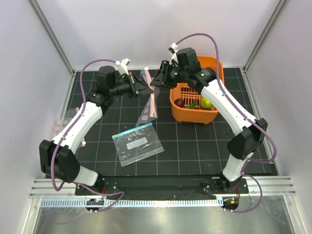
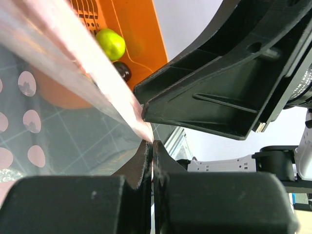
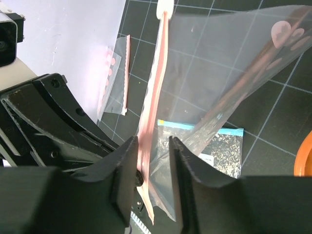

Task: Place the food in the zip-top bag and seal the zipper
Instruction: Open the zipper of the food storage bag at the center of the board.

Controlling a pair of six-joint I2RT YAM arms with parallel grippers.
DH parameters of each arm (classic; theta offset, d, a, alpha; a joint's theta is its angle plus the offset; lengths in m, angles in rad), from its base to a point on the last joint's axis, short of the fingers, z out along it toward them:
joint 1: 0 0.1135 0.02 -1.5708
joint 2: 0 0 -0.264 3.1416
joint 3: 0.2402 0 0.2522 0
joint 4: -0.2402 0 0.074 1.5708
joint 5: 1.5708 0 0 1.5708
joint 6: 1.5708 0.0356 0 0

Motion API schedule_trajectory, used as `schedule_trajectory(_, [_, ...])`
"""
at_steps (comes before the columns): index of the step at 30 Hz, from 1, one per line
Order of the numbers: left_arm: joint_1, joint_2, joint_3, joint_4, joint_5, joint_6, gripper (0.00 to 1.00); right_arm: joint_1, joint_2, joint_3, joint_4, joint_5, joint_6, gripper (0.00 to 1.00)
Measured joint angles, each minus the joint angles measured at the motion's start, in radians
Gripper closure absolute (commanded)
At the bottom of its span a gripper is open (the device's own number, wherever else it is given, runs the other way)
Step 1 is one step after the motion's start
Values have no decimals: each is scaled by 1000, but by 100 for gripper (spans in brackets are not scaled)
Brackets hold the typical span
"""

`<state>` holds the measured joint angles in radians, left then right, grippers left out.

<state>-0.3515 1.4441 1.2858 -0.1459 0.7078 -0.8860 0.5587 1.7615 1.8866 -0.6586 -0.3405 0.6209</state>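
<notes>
Zip-top bag (image 1: pixel 147 105) of clear plastic, with pale pink dots on it, hangs up in the air between the two arms, above the far part of the table and just left of the basket. Under it is the black table (image 1: pixel 195 146) with thin grid lines. The white and black left arm (image 1: pixel 80 122) reaches in from the left, and the right arm (image 1: pixel 229 105) reaches in from the right over the basket. The orange plastic basket (image 1: pixel 195 116) sits on the far right part of the table. A second clear bag with a teal strip and a white label (image 1: pixel 137 143) lies flat on the table, nearer than the hanging bag. The long pink zipper strip (image 3: pixel 157 83) runs down the edge of the hanging bag. The left fingers (image 2: pixel 152 146) are pressed tight together and pinch that strip partway along. The right fingers (image 3: pixel 152 144) stand partly open, one on each side of the strip, with a gap, so they are not squeezing it. In the basket lie a green round toy fruit (image 1: pixel 206 103), a dark maroon toy piece (image 1: pixel 180 102) and a slim green toy chili (image 1: pixel 191 105). No food is in the hanging bag.
</notes>
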Motion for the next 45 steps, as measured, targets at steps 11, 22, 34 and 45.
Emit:
schedule_trajectory(11, [0, 0, 0, 10, 1, 2, 100, 0, -1, -14, 72, -84, 53, 56])
schedule_trajectory(22, [1, 0, 0, 18, -13, 8, 80, -6, -1, -14, 81, -90, 60, 91])
schedule_trajectory(34, [-2, 1, 19, -69, -80, 58, 50, -2, 5, 58, -46, 8, 6, 92])
schedule_trajectory(45, [-33, 29, 74, -82, -92, 87, 49, -2, 16, 71, -77, 21, 6, 91])
